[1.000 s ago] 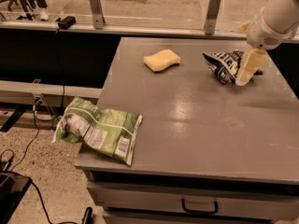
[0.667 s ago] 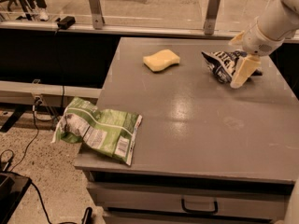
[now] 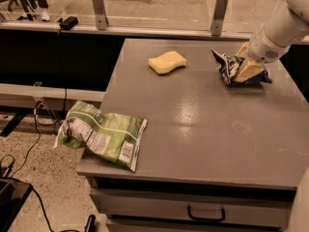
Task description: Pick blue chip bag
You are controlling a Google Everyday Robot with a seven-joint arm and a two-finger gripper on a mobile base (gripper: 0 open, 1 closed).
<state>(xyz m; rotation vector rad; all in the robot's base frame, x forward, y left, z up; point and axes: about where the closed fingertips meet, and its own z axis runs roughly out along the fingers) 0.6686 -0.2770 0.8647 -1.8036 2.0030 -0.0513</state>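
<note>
- At about two o'clock on the grey table point(image 3: 203, 129), the gripper point(image 3: 249, 69) is down on the blue chip bag point(image 3: 224, 65), its pale tip pressed into the bag's right half. Whether it has clamped on the foil or only rests against it, I cannot tell.
- The white arm point(image 3: 282, 28) slopes in from two o'clock, above the table's far right corner.
- The bag lies crumpled on the surface, its loose end flaring toward nine o'clock.
- To do this step well, I judge the grip should take a thick fold of foil rather than a thin flap, since crinkled foil slips, and the lift should go straight up and slowly.
- The table's right edge runs just beside the bag at three o'clock, so a sideways nudge that way could push it off.
- A yellow sponge point(image 3: 167, 62) sits at nine o'clock from the bag, well apart.
- A green-and-white bag point(image 3: 101, 134) hangs over the left front edge at eight o'clock, far from the work.
- Open room lies above the bag and toward six o'clock, across bare tabletop.
</note>
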